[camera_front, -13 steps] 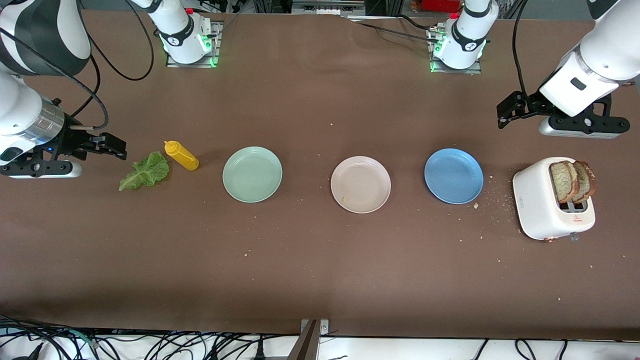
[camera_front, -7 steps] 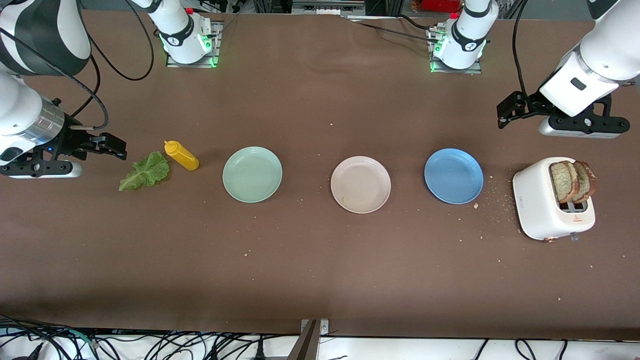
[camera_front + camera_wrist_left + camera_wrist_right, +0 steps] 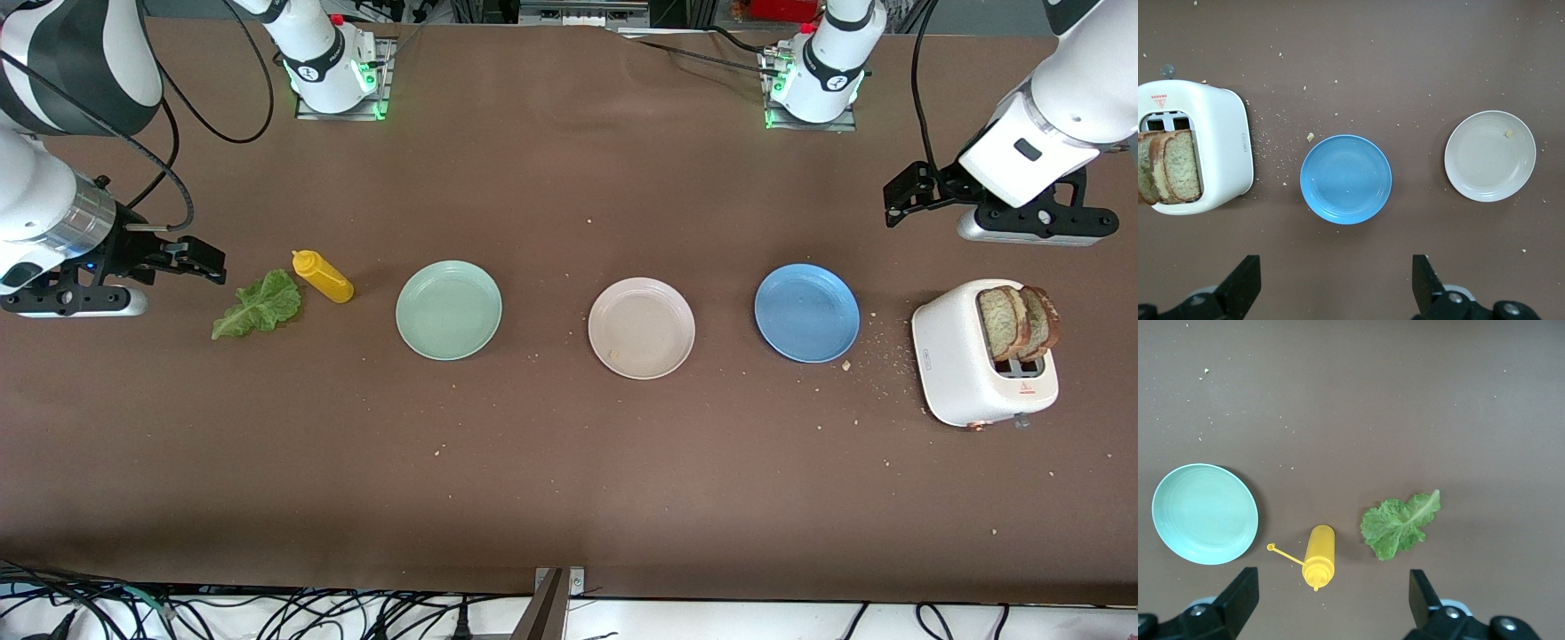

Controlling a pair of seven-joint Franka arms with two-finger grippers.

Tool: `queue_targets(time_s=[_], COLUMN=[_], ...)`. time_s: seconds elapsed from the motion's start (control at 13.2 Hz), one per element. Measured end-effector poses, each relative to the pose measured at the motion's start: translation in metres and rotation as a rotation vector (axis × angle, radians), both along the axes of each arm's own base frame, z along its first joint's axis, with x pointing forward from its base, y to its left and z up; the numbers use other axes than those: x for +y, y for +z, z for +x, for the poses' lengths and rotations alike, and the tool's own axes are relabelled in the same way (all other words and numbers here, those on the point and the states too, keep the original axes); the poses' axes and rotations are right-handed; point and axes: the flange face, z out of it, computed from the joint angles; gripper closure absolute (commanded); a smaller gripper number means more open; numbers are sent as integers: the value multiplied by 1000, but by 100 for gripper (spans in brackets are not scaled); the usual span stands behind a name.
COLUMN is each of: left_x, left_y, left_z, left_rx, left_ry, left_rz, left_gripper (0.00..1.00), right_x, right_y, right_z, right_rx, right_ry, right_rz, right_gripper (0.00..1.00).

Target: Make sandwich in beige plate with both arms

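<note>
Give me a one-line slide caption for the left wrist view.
Open left gripper above the table: toaster holding bread slices, blue plate, bare beige plate.

The toast [image 3: 1019, 321] stands in the toaster [image 3: 965, 373], so its lower part is hidden inside the slots; in the left wrist view the picture's edge cuts off part of one slice. Both arms run out of the front view at its sides. In each wrist view the claw's fingers [image 3: 1243, 285] [image 3: 1239, 597] show only as dark tips at the frame edge. Specks on the tabletop [image 3: 551, 498] are too small to identify.
</note>
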Motion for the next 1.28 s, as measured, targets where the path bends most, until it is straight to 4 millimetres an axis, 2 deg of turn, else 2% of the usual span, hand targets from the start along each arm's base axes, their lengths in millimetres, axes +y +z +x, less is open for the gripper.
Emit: queue_targets(time_s=[0.3,0.6,0.76,0.98,1.28], left_x=[10,26,40,91,147], left_y=[-5,-28,-32,-42,-70], left_z=[4,16,19,26,45], left_rx=[10,52,60,71,52], left_ry=[17,46,70,107,88], left_rz=[0,-2,-3,50,80], left_gripper=[0,0,0,0,0], right_x=[0,0,0,0,0], right_y=[0,0,0,0,0], right_z=[0,0,0,0,0], right_rx=[0,0,0,0,0], right_ry=[0,0,0,0,0], right_rz=[0,0,0,0,0], right_gripper=[0,0,0,0,0])
